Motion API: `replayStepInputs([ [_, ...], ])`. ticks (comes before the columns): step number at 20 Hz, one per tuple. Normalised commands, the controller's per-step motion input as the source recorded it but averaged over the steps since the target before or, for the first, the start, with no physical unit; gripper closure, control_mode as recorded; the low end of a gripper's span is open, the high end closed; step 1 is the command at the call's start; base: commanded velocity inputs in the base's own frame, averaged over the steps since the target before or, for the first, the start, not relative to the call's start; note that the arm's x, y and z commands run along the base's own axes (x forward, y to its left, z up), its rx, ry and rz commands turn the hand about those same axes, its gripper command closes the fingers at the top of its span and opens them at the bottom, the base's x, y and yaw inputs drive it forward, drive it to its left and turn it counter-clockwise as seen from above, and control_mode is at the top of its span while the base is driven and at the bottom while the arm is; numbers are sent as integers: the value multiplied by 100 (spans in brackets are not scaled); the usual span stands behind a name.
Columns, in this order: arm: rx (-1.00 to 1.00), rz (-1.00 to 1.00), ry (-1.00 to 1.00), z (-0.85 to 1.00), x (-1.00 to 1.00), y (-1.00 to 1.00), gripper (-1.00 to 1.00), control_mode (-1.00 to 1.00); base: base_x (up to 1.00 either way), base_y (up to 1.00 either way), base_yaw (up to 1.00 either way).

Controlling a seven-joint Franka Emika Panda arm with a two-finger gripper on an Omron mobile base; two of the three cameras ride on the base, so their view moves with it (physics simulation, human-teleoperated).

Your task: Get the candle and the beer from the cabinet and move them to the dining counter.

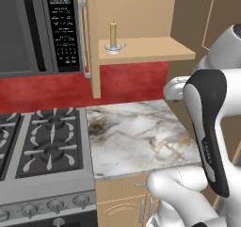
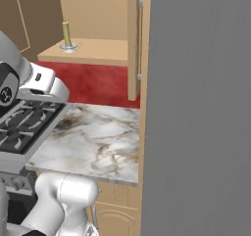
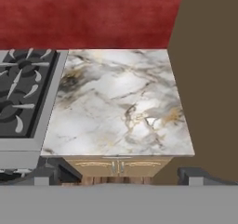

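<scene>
A slim pale yellow-olive candle (image 1: pixel 113 35) stands upright in its silver holder on the open cabinet (image 1: pixel 150 49) shelf, while the gripper (image 3: pixel 116 174) fingers are spread wide, holding nothing.

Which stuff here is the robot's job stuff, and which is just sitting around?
For the job:
- candle, upright on the shelf
- cabinet, door open
- gripper, jaws open, holding nothing

Just there:
- stove
- microwave
- short marble countertop
- red wall

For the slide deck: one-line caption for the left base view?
Candle upright on open cabinet shelf above marble countertop.
</scene>
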Motion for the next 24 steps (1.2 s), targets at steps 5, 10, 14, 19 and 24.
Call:
replayStepInputs([
  [5, 0, 4, -8, 0, 23, 7, -100, -100, 0, 0, 0],
  [10, 0, 10, -19, 12, 14, 2, -100, -100, 0, 0, 0],
  [14, 0, 15, -25, 22, 5, 0, -100, -100, 0, 0, 0],
  [19, 0, 9, -21, 33, 0, 0, -100, -100, 0, 0, 0],
  [24, 0, 6, -17, 30, 3, 0, -100, -100, 0, 0, 0],
])
